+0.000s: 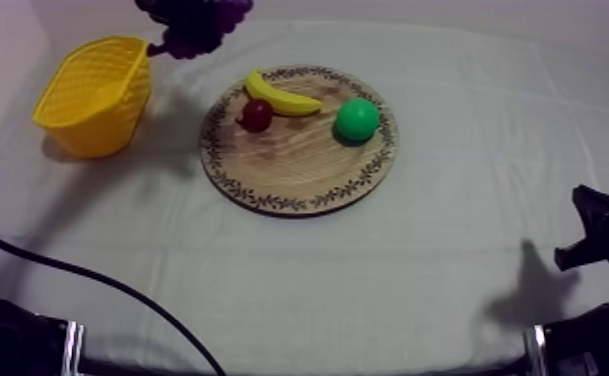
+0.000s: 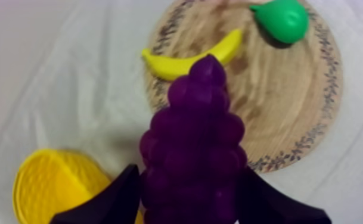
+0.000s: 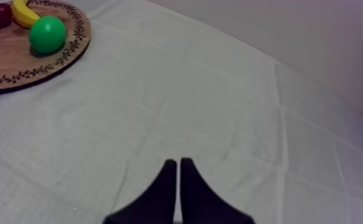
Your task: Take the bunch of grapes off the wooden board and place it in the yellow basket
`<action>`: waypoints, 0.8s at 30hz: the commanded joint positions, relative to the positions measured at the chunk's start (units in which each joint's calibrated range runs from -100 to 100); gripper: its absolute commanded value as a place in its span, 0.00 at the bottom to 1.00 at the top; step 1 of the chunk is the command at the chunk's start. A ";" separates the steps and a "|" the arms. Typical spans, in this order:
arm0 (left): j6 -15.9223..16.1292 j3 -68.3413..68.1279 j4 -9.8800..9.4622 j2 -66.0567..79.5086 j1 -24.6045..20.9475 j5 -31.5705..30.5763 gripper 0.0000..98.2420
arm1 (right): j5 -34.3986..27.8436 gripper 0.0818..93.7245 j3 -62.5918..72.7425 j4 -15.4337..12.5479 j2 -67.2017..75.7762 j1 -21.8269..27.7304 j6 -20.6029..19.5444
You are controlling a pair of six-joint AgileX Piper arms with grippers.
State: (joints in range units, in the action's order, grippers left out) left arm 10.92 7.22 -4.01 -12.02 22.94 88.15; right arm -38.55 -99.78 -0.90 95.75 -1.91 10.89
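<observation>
A purple bunch of grapes (image 2: 192,137) hangs in the air, with my left gripper (image 2: 189,173) shut on it, one black finger (image 2: 109,199) on each side. In the top view the grapes (image 1: 193,22) hover at the far edge, just right of the yellow basket (image 1: 96,95) and behind the round wooden board (image 1: 298,165). In the left wrist view the basket's rim (image 2: 46,179) lies below and beside the grapes. My right gripper (image 3: 179,170) is shut on nothing, its fingers a narrow wedge over bare cloth, well away from the board (image 3: 16,62).
On the board lie a banana (image 1: 281,97), a small red fruit (image 1: 256,115) and a green pear (image 1: 357,119). My right arm (image 1: 598,235) rests low at the table's right side. Open cloth stretches across the front and right.
</observation>
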 commanded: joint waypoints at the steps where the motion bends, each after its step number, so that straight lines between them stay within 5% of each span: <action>1: -0.46 -0.50 0.00 0.52 -2.20 0.13 0.48 | 0.01 0.00 0.00 -0.01 0.00 -0.01 -0.02; 13: -2.05 -3.02 0.81 2.99 -12.41 2.28 0.48 | 0.01 0.00 0.00 -0.01 0.00 -0.01 -0.02; 24: -3.31 -2.85 -0.57 1.99 -17.86 2.93 0.47 | 0.01 0.00 0.00 -0.01 0.00 -0.01 -0.02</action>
State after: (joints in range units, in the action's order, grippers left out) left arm 7.83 4.34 -4.36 -9.93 5.33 91.06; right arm -38.55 -99.78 -0.90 95.75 -1.91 10.86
